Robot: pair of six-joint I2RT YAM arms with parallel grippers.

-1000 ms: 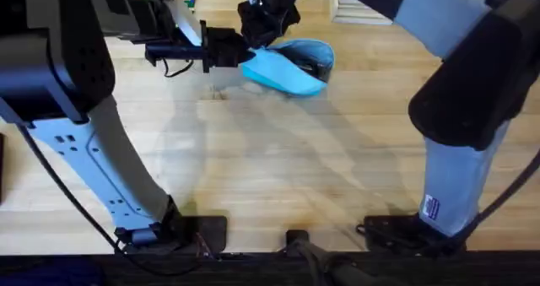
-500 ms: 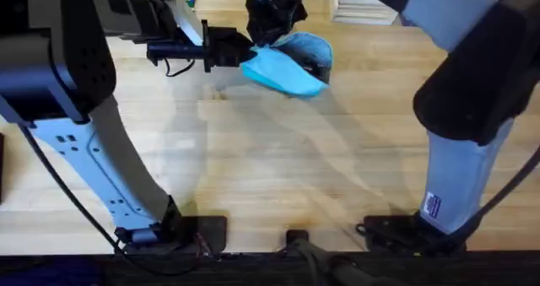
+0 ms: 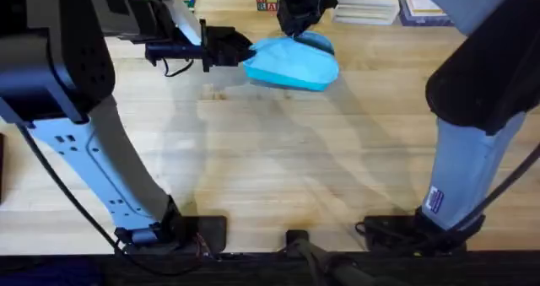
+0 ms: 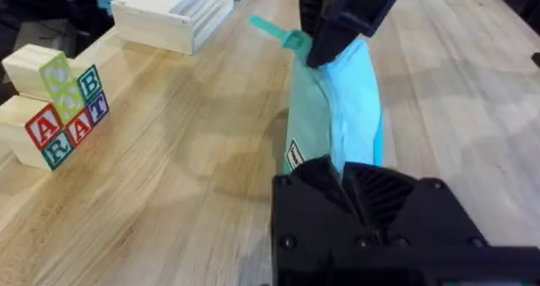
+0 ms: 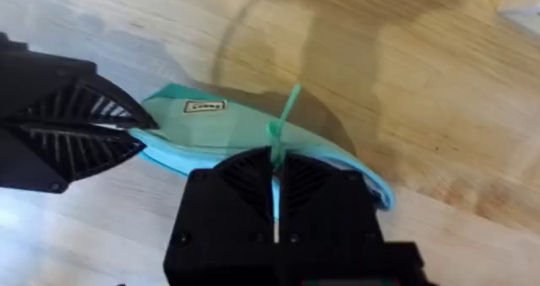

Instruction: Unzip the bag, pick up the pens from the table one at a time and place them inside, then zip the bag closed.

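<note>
The left gripper (image 3: 240, 52) is reaching in from the left at the far side of the table (image 3: 270, 159), its 2 fingers clamped together on the left end of the bag (image 3: 292, 65). The light blue bag is lying just right of it, stretched between both grippers and looking only partly zipped. About midway along the bag's zipper, the right gripper (image 3: 297, 26) is pointing down, its 2 fingers pinched together on the teal zipper pull (image 5: 283, 121). Lettered wooden blocks (image 4: 52, 105) are sitting further back.
</note>
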